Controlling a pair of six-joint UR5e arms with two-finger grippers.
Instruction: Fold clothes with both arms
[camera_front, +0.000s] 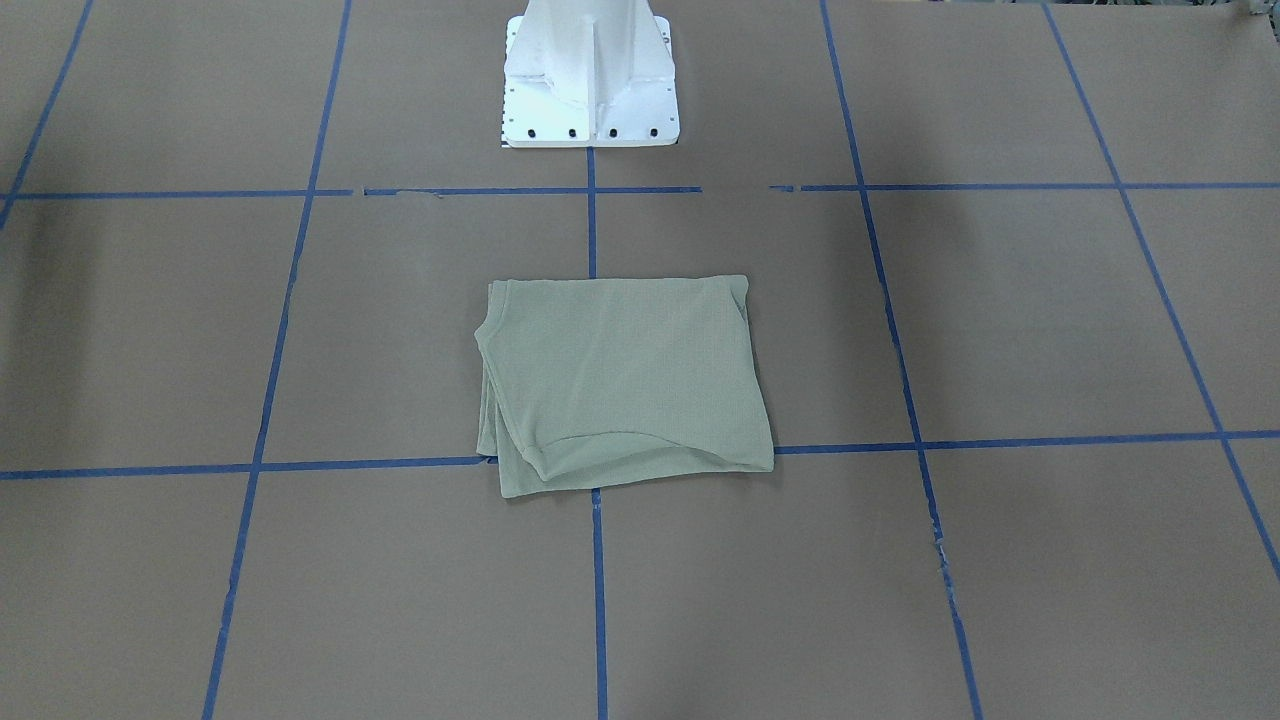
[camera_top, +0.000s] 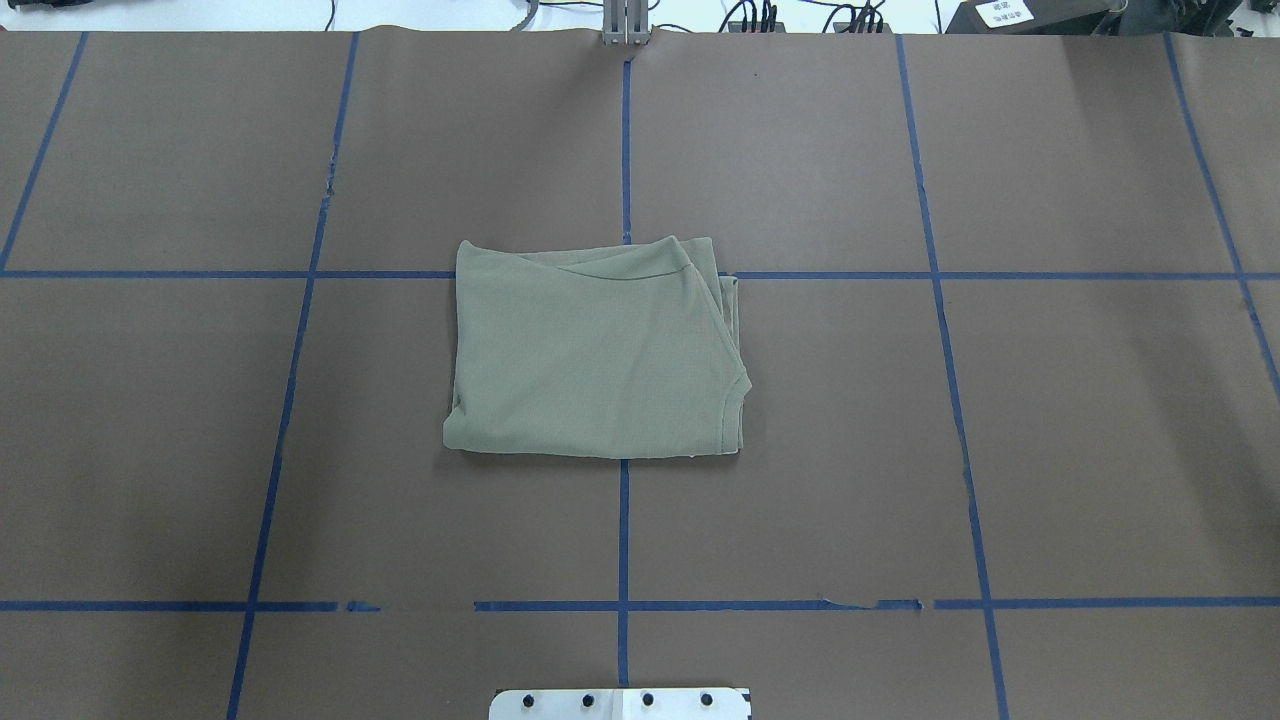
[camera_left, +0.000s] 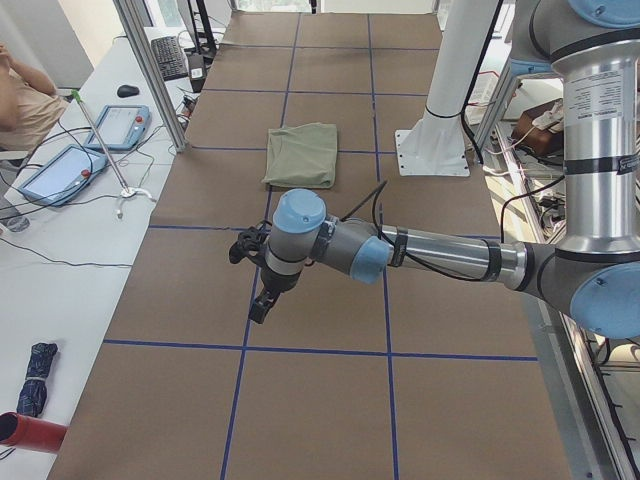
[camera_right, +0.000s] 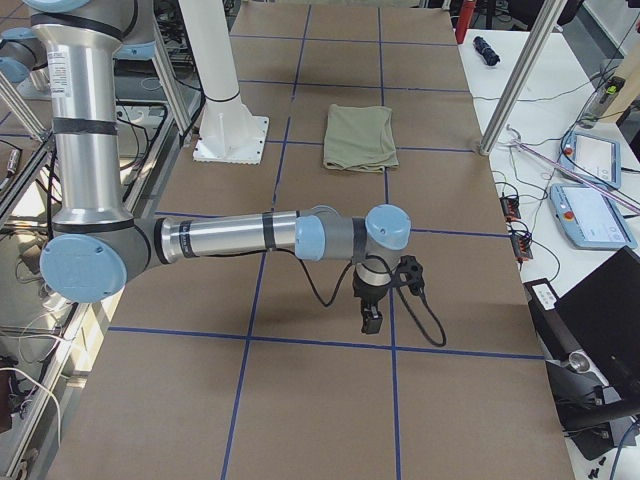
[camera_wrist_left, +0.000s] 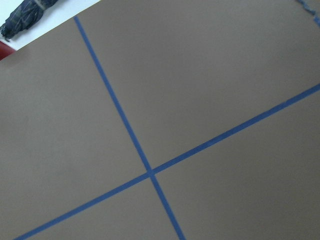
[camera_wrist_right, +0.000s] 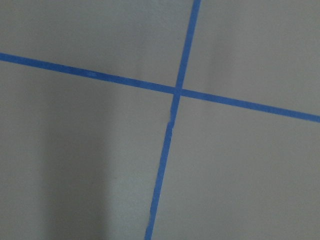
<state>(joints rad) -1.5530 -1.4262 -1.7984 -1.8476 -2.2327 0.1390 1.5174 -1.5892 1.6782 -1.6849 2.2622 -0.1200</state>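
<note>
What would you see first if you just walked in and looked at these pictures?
The pale green shirt pops out first: it lies folded into a rectangle in the middle of the brown table, over the blue tape lines. Next come the big silver arms in the side views, the left arm and the right arm, each stretched low over bare table away from the shirt.

Sage-green shirt (camera_top: 590, 350) lies folded flat, a layered rectangle, on the table (camera_top: 1000, 450); left arm (camera_left: 440, 255) and right arm (camera_right: 230, 238) hover well apart from it.
</note>
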